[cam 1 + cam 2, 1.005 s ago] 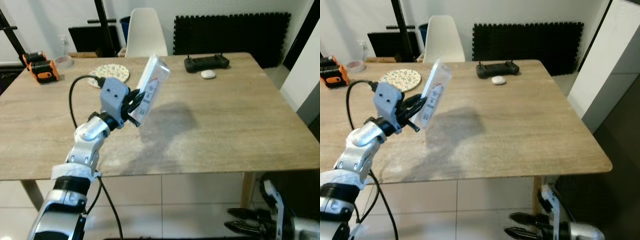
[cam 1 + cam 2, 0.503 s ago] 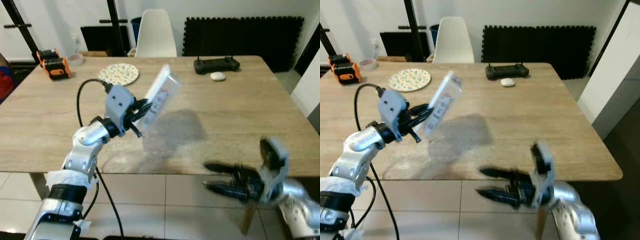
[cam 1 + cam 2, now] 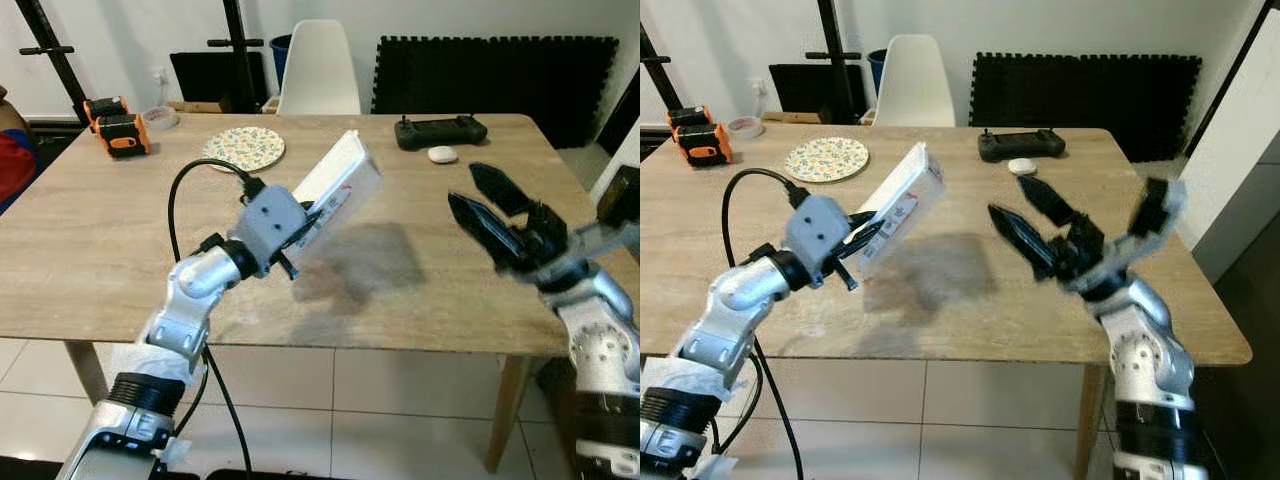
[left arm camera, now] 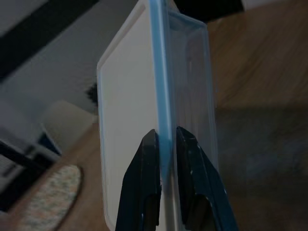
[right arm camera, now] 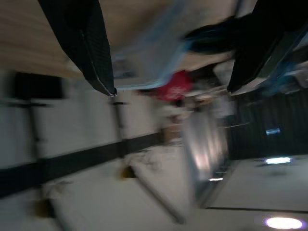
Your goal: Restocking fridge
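**Item in hand: lidded container, held above the table**

- **Left gripper** (image 4: 163,144): pinched on the rim of a flat, rectangular clear-plastic container with a white lid and a printed label (image 3: 335,185). The container is tilted, one long edge up, held in the air above the near half of the table and casting a shadow on the wood beneath it.
- **Right gripper** (image 3: 490,215): raised over the table's right side, its two long black fingers spread apart, holding nothing. It points toward the container but is well apart from it.
- **Step, as judged:** carrying stage of the restock; the container is off the table and no fridge is in sight. The raised, spread gripper suggests a two-handed hold or a handover is being set up. The next move would call for the free fingers to close on the container's far edge without knocking it out of the thin rim pinch.
- **Surface:** light wood-grain rectangular table (image 3: 120,260). Far side carries a round patterned mat (image 3: 243,149), a black handheld controller (image 3: 440,130) with a small white oval object (image 3: 439,154) just beside it, and two orange-and-black battery-like blocks (image 3: 115,125) at the far left corner.
- **Room:** white moulded chair (image 3: 318,65) behind the table, black foam-tile panel (image 3: 490,75) against the wall, black stand poles, pale tiled floor.
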{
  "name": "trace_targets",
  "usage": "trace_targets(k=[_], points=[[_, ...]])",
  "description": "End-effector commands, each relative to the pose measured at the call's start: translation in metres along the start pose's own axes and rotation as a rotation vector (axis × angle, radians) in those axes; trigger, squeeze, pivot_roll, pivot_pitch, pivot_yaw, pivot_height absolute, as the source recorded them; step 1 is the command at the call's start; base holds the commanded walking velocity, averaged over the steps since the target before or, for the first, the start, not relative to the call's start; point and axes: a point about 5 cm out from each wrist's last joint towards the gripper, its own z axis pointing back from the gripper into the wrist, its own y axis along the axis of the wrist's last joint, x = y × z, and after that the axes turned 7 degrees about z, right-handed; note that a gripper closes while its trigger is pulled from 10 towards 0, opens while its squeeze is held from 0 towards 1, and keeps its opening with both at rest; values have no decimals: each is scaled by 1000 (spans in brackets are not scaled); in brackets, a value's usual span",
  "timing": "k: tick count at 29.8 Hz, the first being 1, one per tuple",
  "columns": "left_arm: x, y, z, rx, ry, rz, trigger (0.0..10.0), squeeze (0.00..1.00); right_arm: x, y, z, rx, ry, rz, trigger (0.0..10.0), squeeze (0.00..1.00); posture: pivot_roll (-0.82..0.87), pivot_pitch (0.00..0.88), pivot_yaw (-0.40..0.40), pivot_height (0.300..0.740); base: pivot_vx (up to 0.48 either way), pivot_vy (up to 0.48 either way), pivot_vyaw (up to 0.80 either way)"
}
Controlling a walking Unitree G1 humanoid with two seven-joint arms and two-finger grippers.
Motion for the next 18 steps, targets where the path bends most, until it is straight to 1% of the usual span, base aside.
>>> trace_targets(k=[1,2,3,5,6,7,8,9,10,11,12,13,14,15,16,18], points=[[4,4,-1,19,17,-93,10000,0,14,0,4,-33,-103,21,10000,1000,-56,2,8,740,0,0,0],[7,3,-2,17,18,-144,10000,0,19,2,3,-42,-128,9,10000,1000,-56,2,8,740,0,0,0],[10,3,-2,18,19,-174,10000,0,22,3,2,-46,-139,-1,10000,1000,-56,0,5,740,0,0,0],[10,3,-2,18,19,-174,10000,0,22,3,2,-46,-139,-1,10000,1000,-56,0,5,740,0,0,0],[15,5,-3,27,16,-261,10000,0,23,6,-1,-40,-133,-18,10000,1000,-56,0,0,740,0,0,0],[25,7,-4,54,8,-364,10000,0,29,8,-4,-56,-161,-35,10000,1000,-55,0,-2,740,0,0,0],[25,7,-4,54,8,-364,10000,0,29,8,-4,-56,-161,-35,10000,1000,-55,0,-2,740,0,0,0],[30,7,-4,61,-8,-405,10000,0,37,8,-4,-81,-203,-48,10000,1000,-54,0,-5,740,0,0,0],[30,7,-4,61,-8,-405,10000,0,37,8,-4,-81,-203,-48,10000,1000,-54,0,-5,740,0,0,0],[33,6,-4,64,-16,-425,10000,0,42,8,-4,-99,-237,-54,10000,1000,-54,0,-5,740,0,0,0],[39,5,-4,70,-37,-456,10000,0,46,11,-5,-101,-229,-94,10000,1000,-57,0,-6,740,0,0,0],[45,4,-4,81,-54,-484,10000,0,46,13,-6,-100,-190,-123,10000,537,-57,0,-6,740,0,0,0],[50,3,-3,93,-71,-510,10000,0,41,16,-8,-81,-107,-170,10000,0,-57,0,-6,740,0,0,0],[50,3,-3,93,-71,-510,10000,0,41,16,-8,-81,-107,-170,10000,0,-57,0,-6,740,0,0,0],[55,3,-3,105,-89,-527,10000,0,37,17,-9,-71,-42,-201,10000,0,-60,0,-9,740,0,0,0],[55,3,-3,105,-89,-527,10000,0,37,17,-9,-71,-42,-201,10000,0,-60,0,-9,740,0,0,0]])
